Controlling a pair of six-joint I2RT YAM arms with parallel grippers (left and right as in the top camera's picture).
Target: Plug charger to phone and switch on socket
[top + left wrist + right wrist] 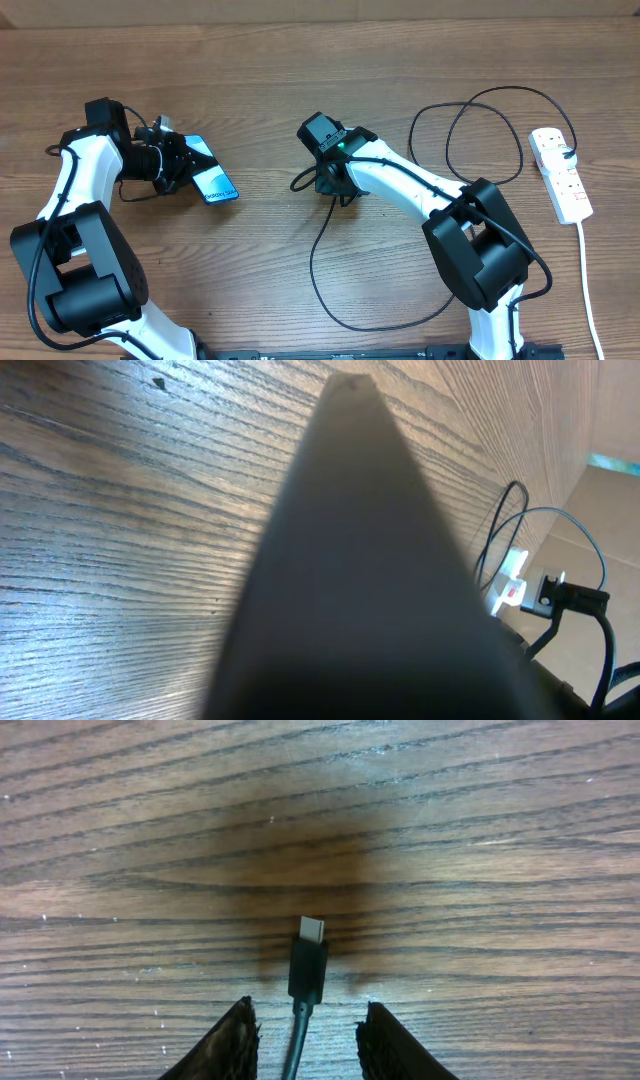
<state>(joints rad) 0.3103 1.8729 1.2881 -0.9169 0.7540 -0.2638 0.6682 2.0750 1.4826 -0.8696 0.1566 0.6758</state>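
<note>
The phone (pixel 213 178), blue screen up, sticks out to the right from my left gripper (pixel 180 166), which is shut on its left end. In the left wrist view the phone (pixel 360 580) is a dark blurred slab that hides the jaws. The charger cable (pixel 314 262) loops over the middle of the table. Its small black plug (pixel 308 963), silver tip forward, lies flat on the wood. My right gripper (pixel 305 1040) is open, with one finger on each side of the cable just behind the plug and not touching it. The white socket (pixel 560 173) lies at the far right.
The socket's thick white cord (pixel 590 290) runs down the right edge. The charger cable's far end reaches the socket's top (pixel 566 153). The socket (pixel 510 582) also shows far off in the left wrist view. Bare wood lies between the phone and the plug.
</note>
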